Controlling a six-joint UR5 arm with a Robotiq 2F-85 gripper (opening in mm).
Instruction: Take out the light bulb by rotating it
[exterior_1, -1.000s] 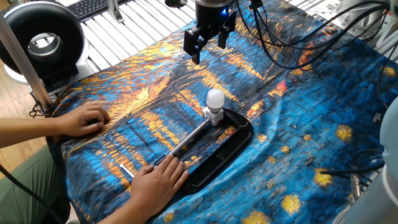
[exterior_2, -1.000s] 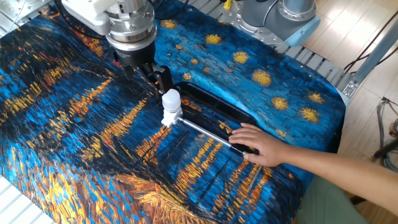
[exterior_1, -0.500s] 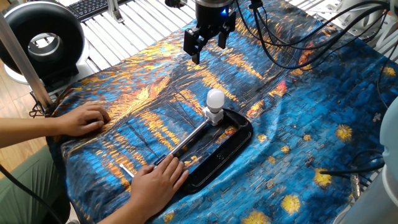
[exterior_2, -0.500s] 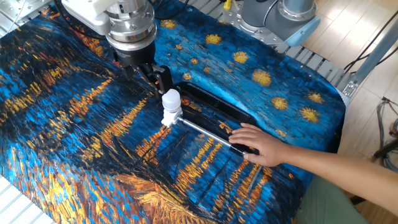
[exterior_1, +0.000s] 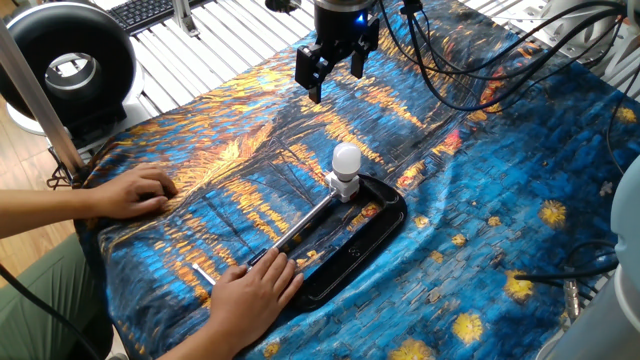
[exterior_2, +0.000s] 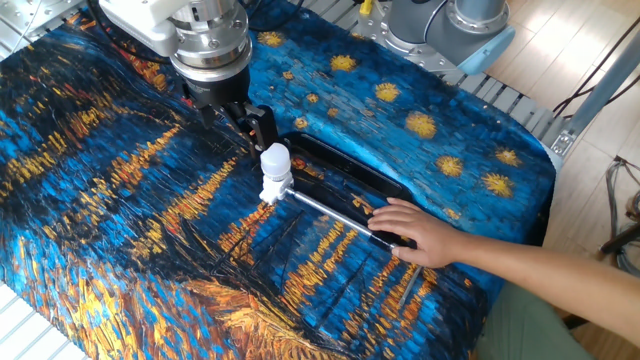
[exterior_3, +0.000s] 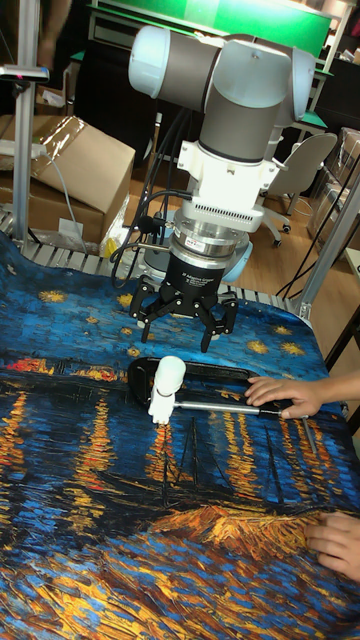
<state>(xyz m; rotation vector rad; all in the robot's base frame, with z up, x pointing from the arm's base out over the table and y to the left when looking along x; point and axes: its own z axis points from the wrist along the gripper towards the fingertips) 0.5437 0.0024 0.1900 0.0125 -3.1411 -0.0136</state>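
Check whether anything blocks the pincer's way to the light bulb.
Nothing visible does. The black three-finger pincer hangs open above the small white frosted light bulb, apart from it, with only air between them. The person's hand holds the thin metal rod at its far end, away from the bulb.

Nothing readable here tbh. There's a small white sticker low on the arm, but its print is way too tiny.

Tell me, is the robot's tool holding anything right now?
Nothing. The tool hangs open, apart from the light bulb.
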